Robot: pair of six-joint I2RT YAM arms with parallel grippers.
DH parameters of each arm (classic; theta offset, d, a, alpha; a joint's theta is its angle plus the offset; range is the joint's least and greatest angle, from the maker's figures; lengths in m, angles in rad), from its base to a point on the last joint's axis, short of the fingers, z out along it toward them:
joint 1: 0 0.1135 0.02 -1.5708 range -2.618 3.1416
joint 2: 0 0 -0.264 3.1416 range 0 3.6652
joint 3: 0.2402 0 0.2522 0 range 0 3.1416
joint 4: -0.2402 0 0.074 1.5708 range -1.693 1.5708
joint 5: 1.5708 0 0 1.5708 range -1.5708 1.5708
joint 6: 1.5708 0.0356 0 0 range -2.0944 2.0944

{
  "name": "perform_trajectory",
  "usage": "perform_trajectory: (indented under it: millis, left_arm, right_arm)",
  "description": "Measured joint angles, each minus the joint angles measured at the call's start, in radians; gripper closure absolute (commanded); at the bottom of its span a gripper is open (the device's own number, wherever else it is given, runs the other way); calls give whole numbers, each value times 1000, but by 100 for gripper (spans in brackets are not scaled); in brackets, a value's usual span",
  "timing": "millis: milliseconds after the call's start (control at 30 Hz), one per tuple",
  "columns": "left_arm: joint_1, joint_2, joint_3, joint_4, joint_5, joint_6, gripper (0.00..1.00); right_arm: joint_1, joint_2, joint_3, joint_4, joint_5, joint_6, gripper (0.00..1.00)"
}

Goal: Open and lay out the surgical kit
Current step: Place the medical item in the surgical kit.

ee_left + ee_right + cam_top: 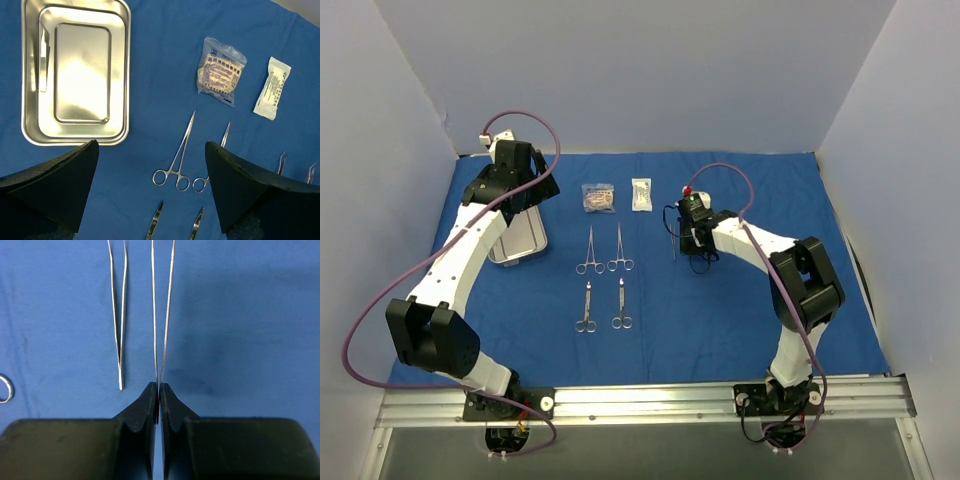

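Right claw pinched shut on held tweezers, long axis running to 12 o'clock from claw, over blue wrap. Laid tweezers parallel, just beside at 11. Left claw wide, empty, above tray. Tray scalpel inside at 10 o'clock, axis 12-to-6, left claw nearer.

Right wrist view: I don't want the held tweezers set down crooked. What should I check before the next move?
1. Jaws of right gripper shut on held tweezers: ok.
2. Held tweezers apart from laid tweezers on their left: ok.
3. Held tweezers resting on blue cloth: cannot tell.
4. Jaws of left gripper open, holding nothing: ok.
5. Steel tray emptied: not ok, a scalpel lies inside.
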Motion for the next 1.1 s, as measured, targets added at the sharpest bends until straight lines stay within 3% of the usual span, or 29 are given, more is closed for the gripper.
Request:
perform_trajectory:
  millis: [433, 1100]
  left_arm:
    - [6, 3, -4, 0, 8, 1, 4]
    - [6, 6, -15, 1, 15, 1, 4]
  right_arm:
    - [0, 42, 19, -15, -17, 25, 100]
    - [3, 72, 30, -44, -18, 51, 89]
